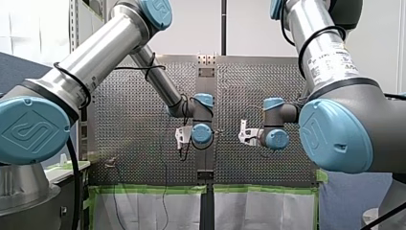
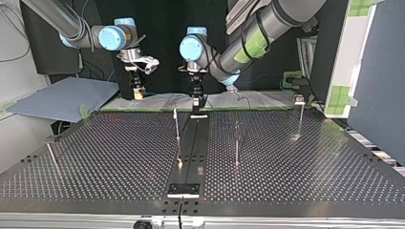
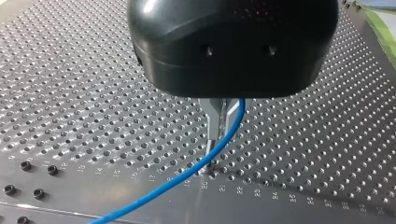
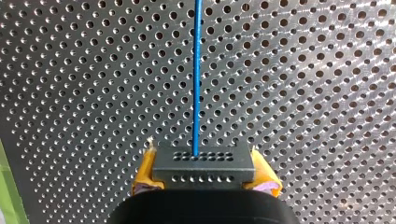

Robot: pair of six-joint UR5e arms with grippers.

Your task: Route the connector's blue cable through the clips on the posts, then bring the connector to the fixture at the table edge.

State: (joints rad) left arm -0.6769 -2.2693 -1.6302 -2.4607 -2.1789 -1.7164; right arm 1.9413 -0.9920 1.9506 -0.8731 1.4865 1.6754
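Front view, arms: my left arm and my right arm are both reaching over the perforated table, with their wrists hanging side by side above its middle
Top view, right gripper: hanging above the table's far edge
Top view, left gripper: reaching down to the table's far edge
Top view, posts: four are standing upright on the table
Top view, fixture: sitting at the table's near edge
Left wrist view, left gripper: the metal fingers are standing narrow, tips pointing down at the table, with the blue cable crossing in front of them and trailing over the table
Right wrist view, right gripper: the yellow pads are clamping the black connector above the table, and the blue cable is leaving its face straight ahead
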